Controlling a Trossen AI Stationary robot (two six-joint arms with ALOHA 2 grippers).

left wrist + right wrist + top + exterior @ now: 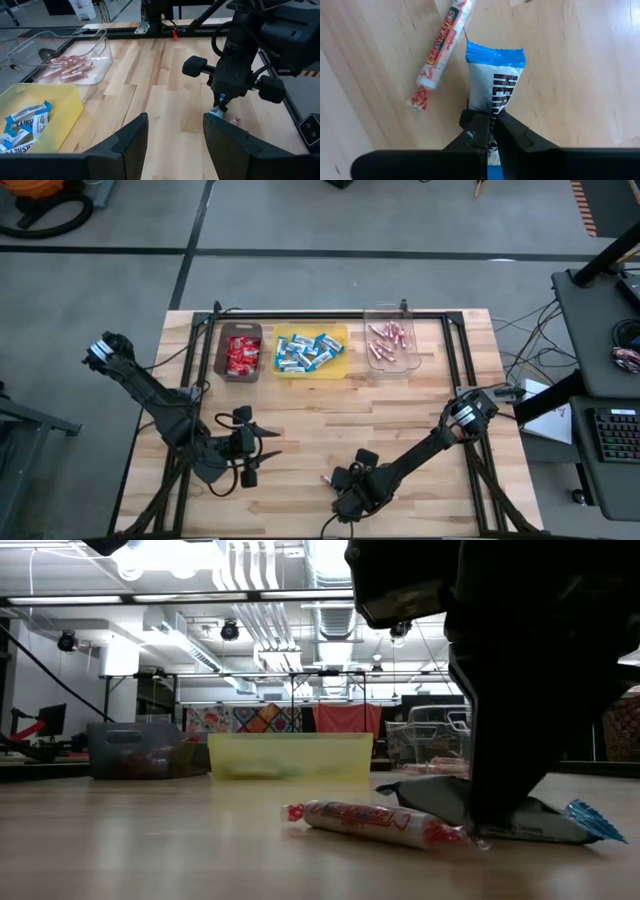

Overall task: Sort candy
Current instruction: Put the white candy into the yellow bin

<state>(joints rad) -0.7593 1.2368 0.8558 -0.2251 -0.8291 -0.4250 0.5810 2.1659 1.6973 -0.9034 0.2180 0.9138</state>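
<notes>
Your right gripper [490,131] is down at the near edge of the desk [420,420], its fingers pinched shut on the middle of a blue-and-white bar [495,82] that lies flat on the wood. Just beside the bar lies a slim pink stick [442,50], close to it but apart from the fingers. Your left gripper [175,137] waits over the near left of the desk, fingers partly open and holding nothing.

The step in hand appears to be the pickup of a blue-and-white bar. Your next move calls for a straight lift, then a carry to the yellow bin [311,352], the middle of three at the far edge, which already holds bars of this kind. The brown bin [240,352] to its left holds red packets; the clear bin [390,345] to its right holds pink sticks.

The desk between the right gripper and the bins shows bare wood, so your path looks open. Lift high enough to pass the yellow bin's near wall, and rise cleanly so the pink stick is not dragged along. A black rail frames the desk's edges.
</notes>
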